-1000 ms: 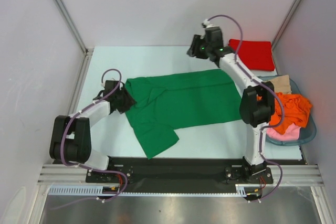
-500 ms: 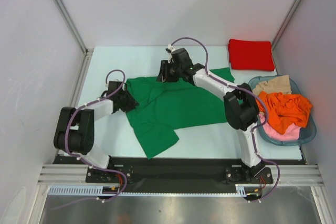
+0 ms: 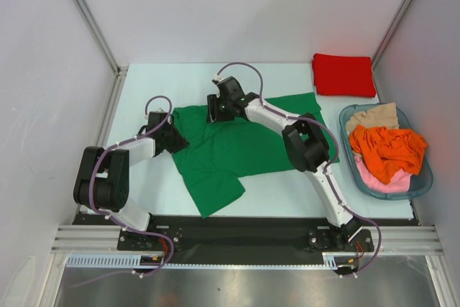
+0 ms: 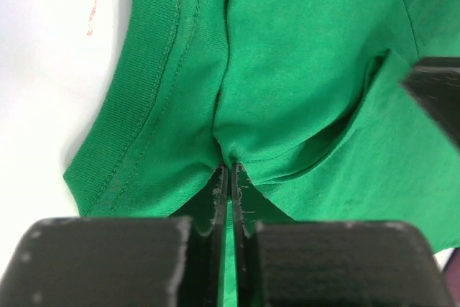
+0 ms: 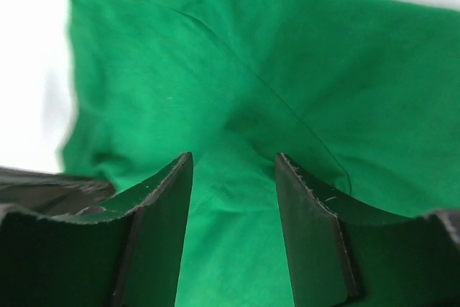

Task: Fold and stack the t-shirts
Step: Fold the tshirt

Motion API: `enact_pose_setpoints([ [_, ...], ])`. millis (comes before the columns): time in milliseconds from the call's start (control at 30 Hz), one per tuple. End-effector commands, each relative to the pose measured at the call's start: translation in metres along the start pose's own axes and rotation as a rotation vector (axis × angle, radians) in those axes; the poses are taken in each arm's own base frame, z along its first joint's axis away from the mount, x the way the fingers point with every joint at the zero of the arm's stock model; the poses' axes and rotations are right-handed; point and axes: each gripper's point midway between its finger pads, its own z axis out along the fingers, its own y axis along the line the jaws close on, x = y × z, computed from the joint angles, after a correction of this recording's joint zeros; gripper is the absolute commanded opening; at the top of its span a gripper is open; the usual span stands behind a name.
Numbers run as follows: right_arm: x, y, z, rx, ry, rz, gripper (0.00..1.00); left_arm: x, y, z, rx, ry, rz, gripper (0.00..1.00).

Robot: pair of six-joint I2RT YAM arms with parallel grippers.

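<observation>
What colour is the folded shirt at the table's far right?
The folded shirt is red, clearest in the top external view.

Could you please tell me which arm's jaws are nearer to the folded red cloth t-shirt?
The right. Right arm holds open jaws over the far edge of the bright green cloth t-shirt, left of the folded red cloth t-shirt; left arm pinches the green one's left edge, farther away.

— Where does the top view sit?
— High behind the arm bases [image 3: 133, 224], looking down on the whole tabletop [image 3: 144, 88].
— And the wrist views?
— Each sits very near the cloth. The one on the left end effector [image 4: 231, 174] faces the green t-shirt [image 3: 244, 149] at its ribbed collar [image 4: 136, 127]. The one on the right end effector [image 5: 233, 159] faces the far edge. All three share that shirt.
</observation>
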Motion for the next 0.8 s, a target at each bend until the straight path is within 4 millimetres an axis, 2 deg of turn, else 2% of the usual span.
enact_pose_setpoints([
  [0,-0.018,0.013,-0.001,0.087,-0.062,-0.146,0.54,-0.006,-0.014,-0.006,0.053,-0.021,0.016,0.03],
  [67,-0.018,0.006,0.004,0.144,-0.072,-0.228,0.54,-0.006,-0.016,-0.007,0.059,-0.026,0.021,0.00],
  [133,-0.021,0.011,0.006,0.171,-0.086,-0.287,0.55,-0.005,-0.015,-0.008,0.059,-0.024,0.022,0.00],
  [200,-0.011,0.002,0.015,0.209,-0.048,-0.338,0.55,-0.005,-0.015,-0.008,0.062,-0.022,0.022,0.00],
  [233,-0.019,0.006,0.013,0.220,-0.066,-0.350,0.54,-0.005,-0.016,-0.008,0.066,-0.020,0.021,0.00],
  [267,-0.013,0.000,0.019,0.236,-0.047,-0.369,0.53,-0.004,-0.017,-0.008,0.069,-0.016,0.020,0.00],
  [400,-0.007,-0.008,0.020,0.287,-0.029,-0.424,0.51,-0.006,-0.020,-0.011,0.079,-0.024,0.019,0.00],
  [533,-0.006,-0.015,0.019,0.329,-0.026,-0.460,0.41,-0.009,-0.024,-0.014,0.092,-0.034,0.018,0.00],
  [700,-0.004,-0.015,0.019,0.329,-0.016,-0.482,0.35,-0.012,-0.028,-0.017,0.104,-0.039,0.015,0.00],
  [767,-0.006,-0.017,0.018,0.335,-0.020,-0.478,0.23,-0.013,-0.031,-0.018,0.112,-0.042,0.012,0.00],
])
